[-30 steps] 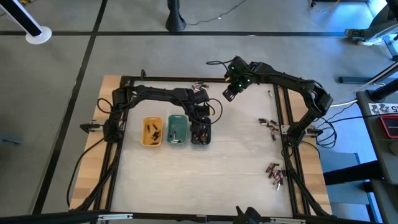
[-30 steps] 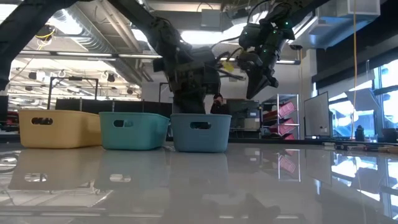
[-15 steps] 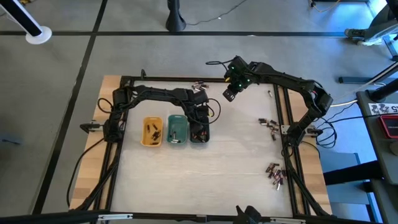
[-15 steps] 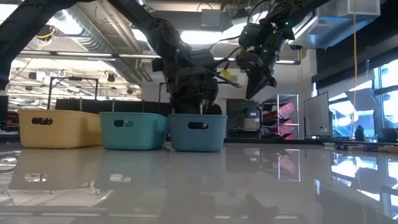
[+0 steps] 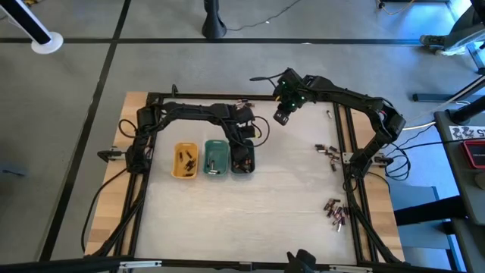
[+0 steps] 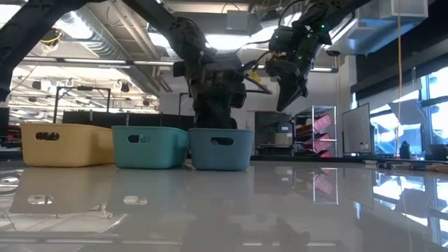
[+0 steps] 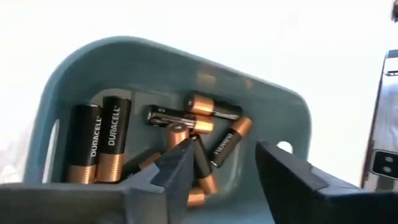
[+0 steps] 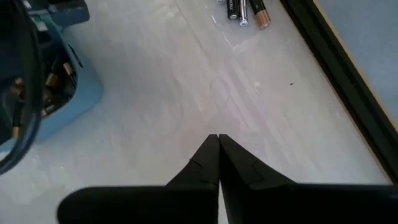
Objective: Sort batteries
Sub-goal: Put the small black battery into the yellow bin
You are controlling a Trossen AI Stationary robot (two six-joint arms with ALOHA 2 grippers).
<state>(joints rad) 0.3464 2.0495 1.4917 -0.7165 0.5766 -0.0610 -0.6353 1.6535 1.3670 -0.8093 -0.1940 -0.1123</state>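
Several dark and copper batteries point(image 7: 102, 140) lie in a heap in the grey-blue tray point(image 5: 242, 160), the rightmost of three trays; the green tray point(image 5: 215, 159) and the yellow tray point(image 5: 185, 161) stand beside it. My left gripper point(image 7: 224, 168) hovers open just over the grey-blue tray's inside, nothing between its fingers. My right gripper point(image 5: 282, 115) hangs shut and empty, high over the far middle of the table. Loose batteries point(image 5: 327, 152) lie on the table at the right.
More loose batteries point(image 5: 334, 211) lie near the right front, and one point(image 5: 328, 114) at the far right. A black frame rail point(image 5: 350, 152) runs along the table's right side. The white tabletop point(image 5: 227, 220) in front of the trays is open room.
My left gripper has rolled its wrist a little while staying over the grey-blue tray. That tray has slid slightly toward the green tray. My right gripper has rolled a little in place and stays shut.
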